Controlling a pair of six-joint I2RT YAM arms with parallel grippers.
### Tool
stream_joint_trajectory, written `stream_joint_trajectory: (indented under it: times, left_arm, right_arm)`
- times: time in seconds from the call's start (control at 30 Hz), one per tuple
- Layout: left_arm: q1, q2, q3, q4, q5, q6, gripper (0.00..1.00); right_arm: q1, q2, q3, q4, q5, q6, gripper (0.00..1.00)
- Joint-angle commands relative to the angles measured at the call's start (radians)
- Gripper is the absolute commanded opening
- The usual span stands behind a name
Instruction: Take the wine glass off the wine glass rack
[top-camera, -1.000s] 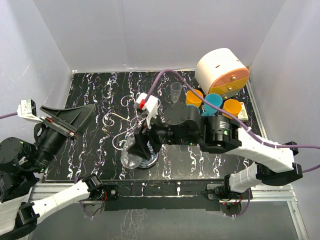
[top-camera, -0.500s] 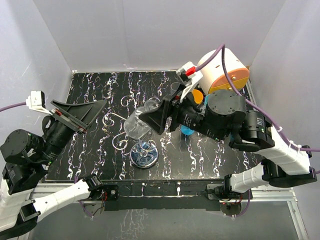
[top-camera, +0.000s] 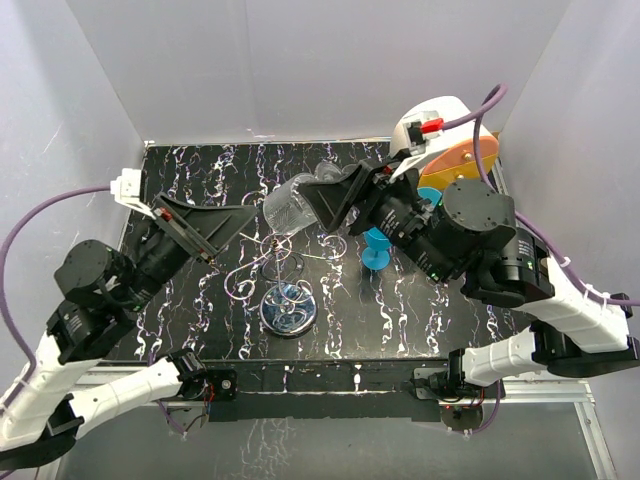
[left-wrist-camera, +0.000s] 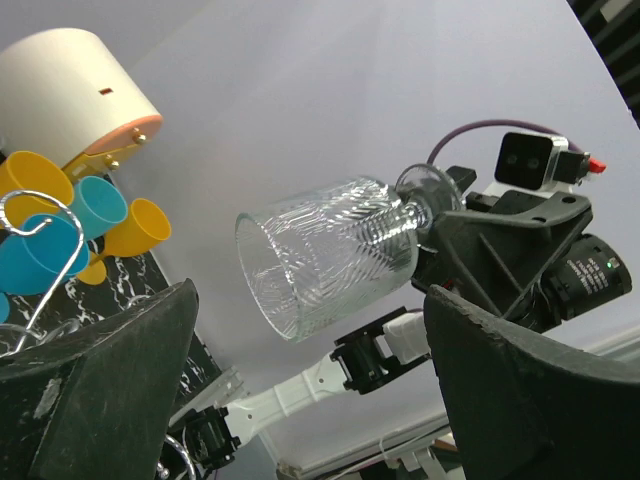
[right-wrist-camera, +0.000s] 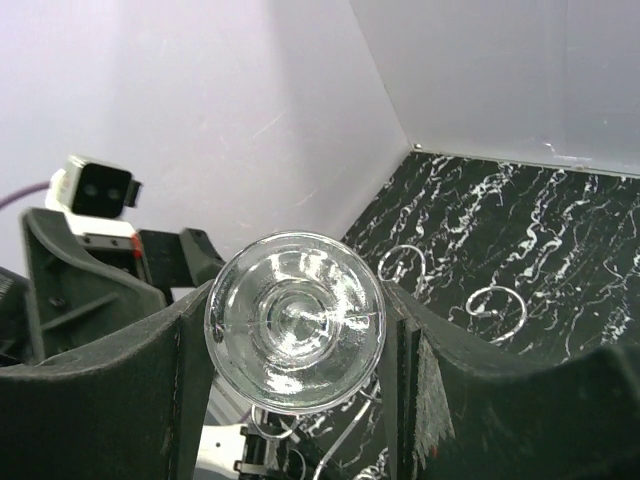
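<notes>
My right gripper (top-camera: 335, 200) is shut on the foot and stem of the clear ribbed wine glass (top-camera: 288, 208) and holds it on its side in the air, above and behind the wine glass rack (top-camera: 288, 308). In the right wrist view the glass's round foot (right-wrist-camera: 295, 320) fills the space between the two fingers, with the rack's scroll rings (right-wrist-camera: 495, 305) on the table below. The left wrist view shows the glass (left-wrist-camera: 325, 255) free of the rack, bowl pointing left. My left gripper (top-camera: 215, 228) is open and empty, just left of the rack's wire arms (top-camera: 262, 262).
A cream and orange drum (top-camera: 440, 135) with yellow and teal cups (top-camera: 428, 200) stands at the back right, and a blue goblet (top-camera: 378, 247) in front of it. White walls close in the left, back and right. The black marbled table (top-camera: 200, 180) ends at a metal rail in front.
My right gripper has lifted the wine glass off the rack and carried it up and back. My left arm has swung in toward the rack.
</notes>
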Motion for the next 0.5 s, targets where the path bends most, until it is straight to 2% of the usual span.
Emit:
stream_joint_trajectory:
  times: [0.0, 0.17, 0.47]
  left_arm:
    - [0.0, 0.032, -0.04, 0.18, 0.132, -0.039, 0.93]
    - [0.0, 0.072, -0.054, 0.291, 0.227, -0.06, 0.86]
    - [0.0, 0.089, -0.103, 0.475, 0.329, -0.112, 0.66]
  right_arm:
    - [-0.001, -0.05, 0.001, 0.223, 0.02, 0.023, 0.0]
    - [-0.001, -0.067, -0.012, 0.247, -0.009, 0.051, 0.0]
    - [-0.001, -0.115, -0.079, 0.292, -0.036, 0.107, 0.0]
